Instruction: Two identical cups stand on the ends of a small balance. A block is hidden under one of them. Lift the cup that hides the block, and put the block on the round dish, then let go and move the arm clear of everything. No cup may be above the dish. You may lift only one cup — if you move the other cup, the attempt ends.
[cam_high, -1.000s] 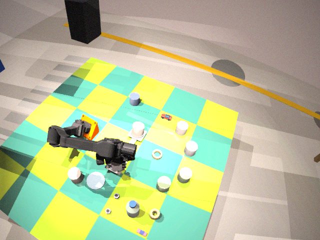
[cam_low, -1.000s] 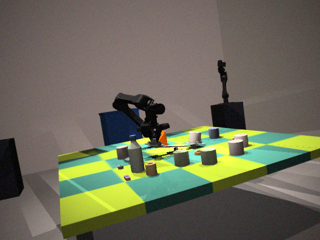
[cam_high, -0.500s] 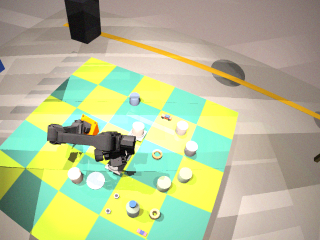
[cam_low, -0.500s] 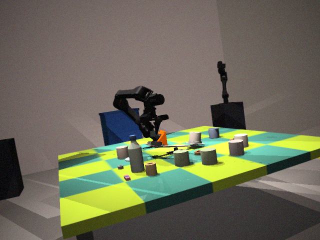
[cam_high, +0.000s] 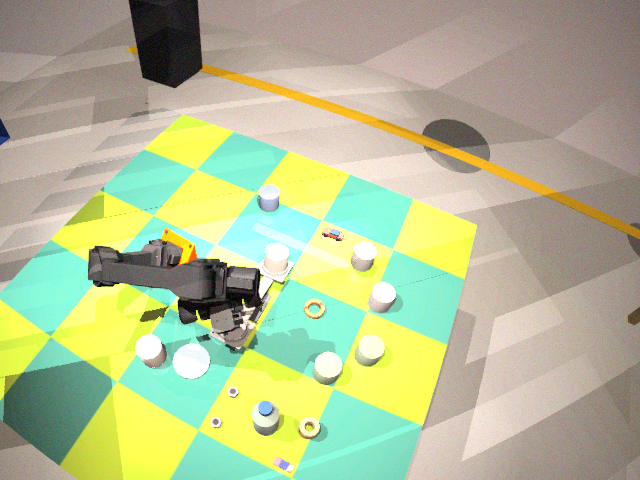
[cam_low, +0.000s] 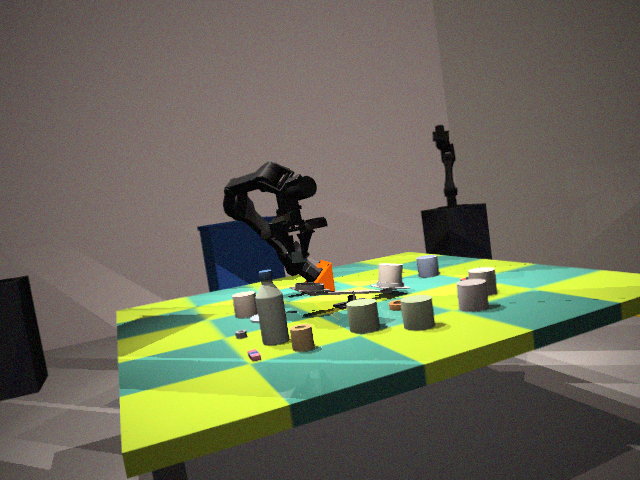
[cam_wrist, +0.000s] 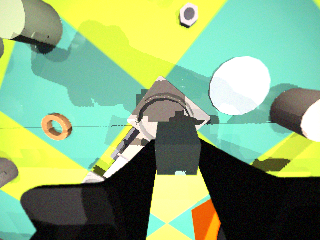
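My gripper (cam_high: 244, 319) (cam_wrist: 175, 143) is low over the near end of the small balance and is shut on a dark grey-green block (cam_wrist: 175, 145). In the wrist view the near square pad (cam_wrist: 150, 97) with a ring mark lies just beyond the block. I cannot tell if the block touches the pad. The balance beam (cam_high: 265, 290) runs to the far pad, where a pale cup (cam_high: 276, 256) (cam_low: 390, 273) stands upright. The round white dish (cam_high: 190, 360) (cam_wrist: 240, 85) lies flat on the table right of the gripper. A similar pale cup (cam_high: 149, 350) (cam_wrist: 295, 112) stands beside the dish.
Several grey cylinders stand around, such as those at right (cam_high: 364, 255) (cam_high: 382, 296) and in front (cam_high: 327, 367) (cam_high: 369, 349). A bottle (cam_high: 265, 417) (cam_low: 271, 312), two tan rings (cam_high: 314, 308) (cam_high: 309, 427), two nuts (cam_high: 233, 391) (cam_high: 216, 422) and a toy car (cam_high: 332, 233) lie about.
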